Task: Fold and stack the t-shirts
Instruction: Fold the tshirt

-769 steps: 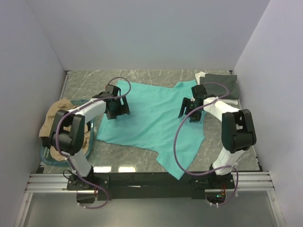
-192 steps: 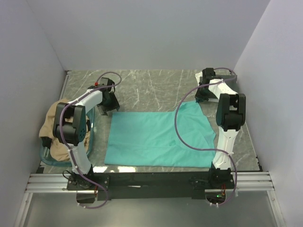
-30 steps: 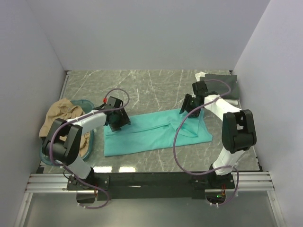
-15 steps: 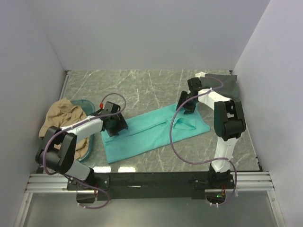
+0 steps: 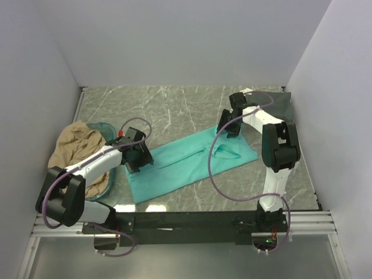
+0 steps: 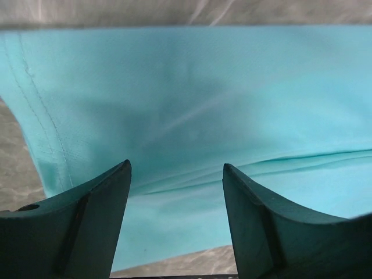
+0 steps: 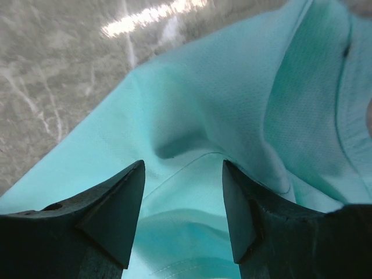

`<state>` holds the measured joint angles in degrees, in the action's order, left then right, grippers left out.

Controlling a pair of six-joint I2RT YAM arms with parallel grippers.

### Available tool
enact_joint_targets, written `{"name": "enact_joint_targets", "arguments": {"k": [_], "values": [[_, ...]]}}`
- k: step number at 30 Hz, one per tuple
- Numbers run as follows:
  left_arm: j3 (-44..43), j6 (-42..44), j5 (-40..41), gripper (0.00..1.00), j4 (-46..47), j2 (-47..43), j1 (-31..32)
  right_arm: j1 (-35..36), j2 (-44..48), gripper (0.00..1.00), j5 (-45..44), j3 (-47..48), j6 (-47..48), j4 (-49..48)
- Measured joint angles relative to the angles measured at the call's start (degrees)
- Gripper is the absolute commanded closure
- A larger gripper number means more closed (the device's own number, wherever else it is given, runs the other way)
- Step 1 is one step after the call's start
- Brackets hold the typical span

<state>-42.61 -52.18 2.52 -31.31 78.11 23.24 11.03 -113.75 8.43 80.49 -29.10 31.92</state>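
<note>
Beneath the left and right jaws, both released, the folded teal t-shirt (image 5: 174, 165) is lying askew on the counter (image 5: 174, 107), likely needing even pinches through both layers at its ends.

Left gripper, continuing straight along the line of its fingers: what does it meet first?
Most likely the folded teal-green cloth t-shirt. It fills the view ahead of the left gripper, whose jaws stand open with nothing between them. How near the cloth lies is unclear.
</note>
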Motion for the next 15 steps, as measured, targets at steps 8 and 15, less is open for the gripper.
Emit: {"name": "enact_joint_targets", "arguments": {"k": [8,15], "values": [[-10.5,1.9,1.9,0.3,-2.7,-0.4,0.5,0.0,3.7,0.37,-2.0,4.9,2.0,3.3],[-12.1,3.0,0.5,0.3,-0.7,4.3,2.5,1.9,13.6,0.37,-1.6,-2.0,2.2,3.4]]}}
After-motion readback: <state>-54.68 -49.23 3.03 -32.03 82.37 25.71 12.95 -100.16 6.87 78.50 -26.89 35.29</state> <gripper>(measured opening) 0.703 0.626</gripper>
